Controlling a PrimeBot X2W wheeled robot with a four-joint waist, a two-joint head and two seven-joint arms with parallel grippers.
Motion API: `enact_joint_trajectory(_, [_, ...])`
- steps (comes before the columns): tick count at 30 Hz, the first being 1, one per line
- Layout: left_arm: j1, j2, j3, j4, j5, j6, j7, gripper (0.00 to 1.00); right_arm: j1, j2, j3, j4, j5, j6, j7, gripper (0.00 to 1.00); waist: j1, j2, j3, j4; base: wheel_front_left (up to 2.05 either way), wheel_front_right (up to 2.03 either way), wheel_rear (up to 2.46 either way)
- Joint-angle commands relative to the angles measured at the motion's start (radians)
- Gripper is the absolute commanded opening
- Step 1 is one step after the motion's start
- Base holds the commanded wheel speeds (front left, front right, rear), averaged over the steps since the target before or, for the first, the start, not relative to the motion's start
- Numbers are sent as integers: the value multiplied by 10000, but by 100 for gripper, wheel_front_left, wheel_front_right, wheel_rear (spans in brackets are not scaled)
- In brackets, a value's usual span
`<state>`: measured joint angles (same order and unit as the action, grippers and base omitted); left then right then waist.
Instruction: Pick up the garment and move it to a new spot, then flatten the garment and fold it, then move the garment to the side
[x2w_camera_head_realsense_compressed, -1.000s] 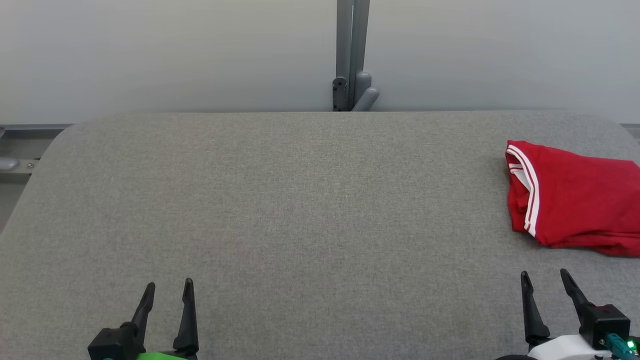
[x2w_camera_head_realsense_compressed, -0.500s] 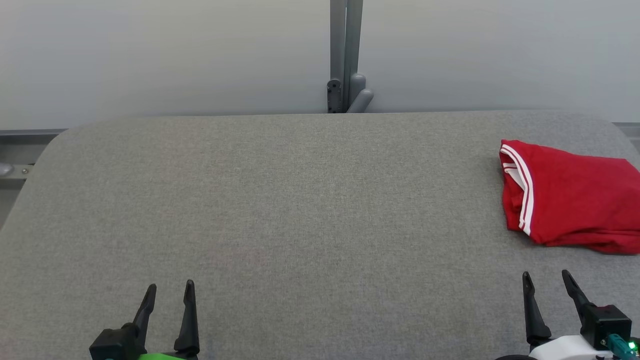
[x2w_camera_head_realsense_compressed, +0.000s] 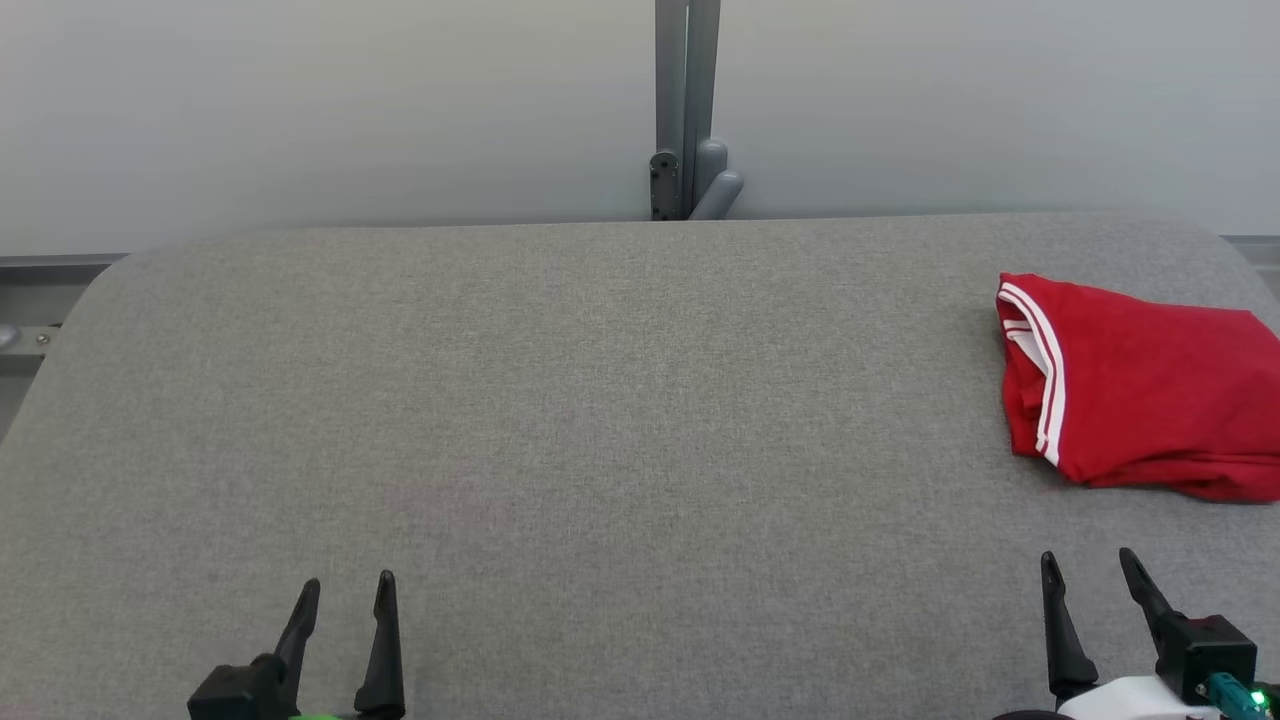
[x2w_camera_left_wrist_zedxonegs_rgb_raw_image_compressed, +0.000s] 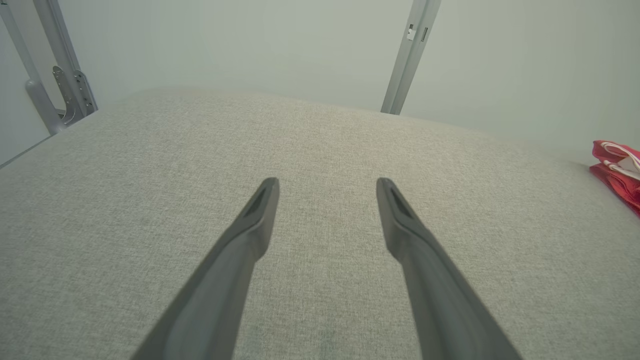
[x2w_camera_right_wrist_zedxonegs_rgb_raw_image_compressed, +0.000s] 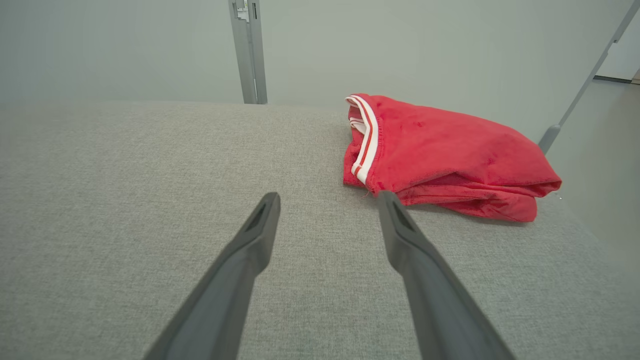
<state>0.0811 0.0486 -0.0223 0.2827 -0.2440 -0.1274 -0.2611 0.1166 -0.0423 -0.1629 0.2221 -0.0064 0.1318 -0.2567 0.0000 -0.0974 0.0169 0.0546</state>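
Garment (x2w_camera_head_realsense_compressed: 1140, 400) folded at table (x2w_camera_head_realsense_compressed: 600, 400) right; both hands apart, empty.

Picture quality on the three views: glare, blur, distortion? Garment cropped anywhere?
Head view: soft even light, no glare, sharp; garment cut off by the right edge. Left wrist view: greenish cast, table's far edge looks bowed by the wide lens, garment a sliver at the right edge. Right wrist view: garment whole and sharp, faint shadow under its near side.
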Motion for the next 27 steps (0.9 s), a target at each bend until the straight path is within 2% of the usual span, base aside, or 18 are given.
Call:
enact_joint_trajectory(1, [-6, 0, -5, -4, -3, 0, 0, 0, -8, 0, 0, 2, -1, -2, 0, 0, 0, 0, 8, -4, 0, 0, 0])
enact_joint_trajectory(7, [158, -28, -48, 421, -112, 0, 86, 0, -24, 74, -13, 448, 99, 0, 91, 0, 0, 6, 17, -10, 0, 0, 0])
enact_joint_trajectory(12, [-88, -25, 95, 414, -1047, 43, 377, 0, -371, 61, -136, 615, 1155, -1, 473, 0, 0, 24, 23, -31, 0, 0, 0])
enact_joint_trajectory(18, [-272, -21, 191, 275, -2121, 134, 650, 0, -578, 46, -46, 622, 2459, -2, 724, 0, 0, 6, 77, -58, 0, 0, 0])
enact_joint_trajectory(27, [-542, -15, 336, 113, -3593, 223, 1026, 0, -853, 24, 71, 588, 4223, -3, 1052, 0, 0, 5, 138, -97, 0, 0, 0])
